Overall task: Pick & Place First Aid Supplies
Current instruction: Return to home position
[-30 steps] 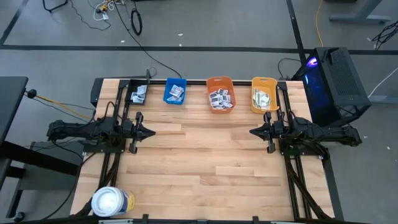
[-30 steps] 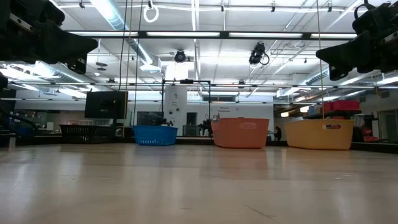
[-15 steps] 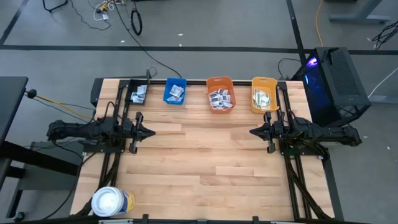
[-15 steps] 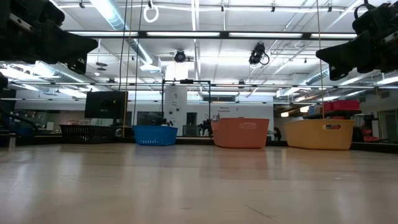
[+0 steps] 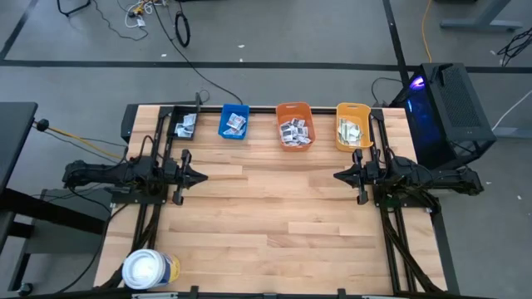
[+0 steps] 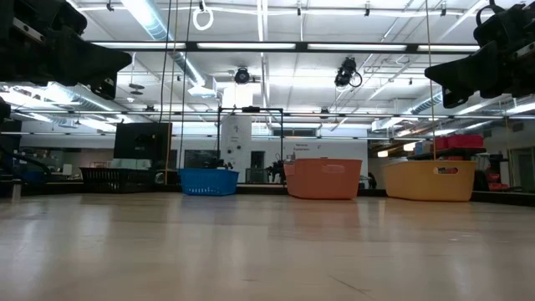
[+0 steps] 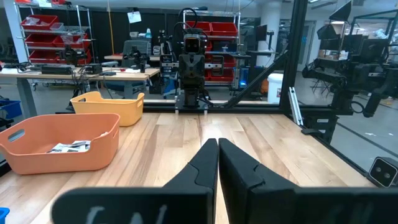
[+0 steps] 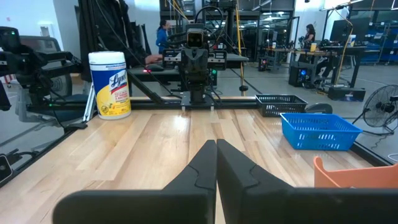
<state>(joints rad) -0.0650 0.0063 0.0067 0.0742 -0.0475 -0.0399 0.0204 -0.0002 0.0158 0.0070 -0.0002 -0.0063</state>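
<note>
Four containers stand in a row along the far edge of the table (image 5: 266, 216), and the packets (image 5: 294, 131) lie inside them.

At the near left corner a white tub (image 5: 150, 270) of wipes stands upright. Seen from the right wrist, its yellow and blue label appears to read "Lysol".

The left hand (image 5: 202, 177) hovers over the left side of the table, raised well off the wood and pointing toward the middle. Its two fingers are pressed together with nothing between them.

Beyond it, at the far edge:
- A black basket (image 5: 176, 112) holds a few white packets.
- The blue bin (image 5: 234, 106) has a small heap of white packets with blue print.
- The orange bin (image 5: 293, 105) carries what looks like the largest pile.
- The yellow bin (image 5: 353, 106) holds pale greenish strips among white packets.

The print on all of them is too small to read.

The right hand (image 5: 337, 176) hangs over the right side, facing the left one and well apart from it. Its fingers are likewise closed on nothing.

Just off the table's right edge a black computer tower (image 5: 449, 100) shows a blue light.
</note>
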